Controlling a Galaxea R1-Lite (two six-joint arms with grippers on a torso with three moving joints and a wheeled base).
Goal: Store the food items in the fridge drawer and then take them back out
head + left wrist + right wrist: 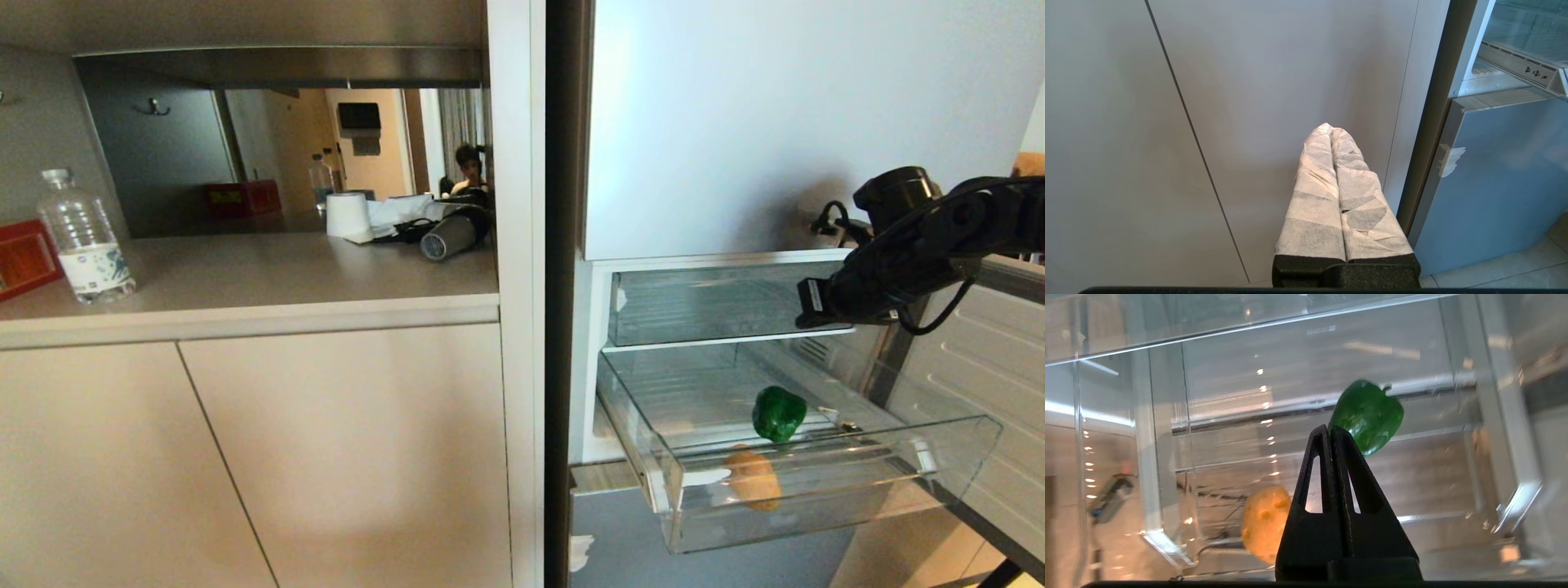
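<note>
The clear fridge drawer (857, 498) stands pulled out of the open fridge. A glossy green bell pepper (779, 414) lies in its middle, and a tan potato (753, 480) lies nearer the front wall. My right gripper (812, 306) hangs above the drawer, shut and empty. The right wrist view looks down past the right gripper (1329, 430) at the pepper (1367, 414), the potato (1263, 526) and a drawer wall (1155, 457). My left gripper (1331, 128) is parked low, shut with nothing in it, facing a cabinet door (1249, 102).
A second clear drawer (702, 306) sits closed above the open one. The open fridge door (988, 367) stands at the right. On the counter to the left are a water bottle (82, 237), a red box (24, 257), a paper roll (349, 214) and a hair dryer (453, 233).
</note>
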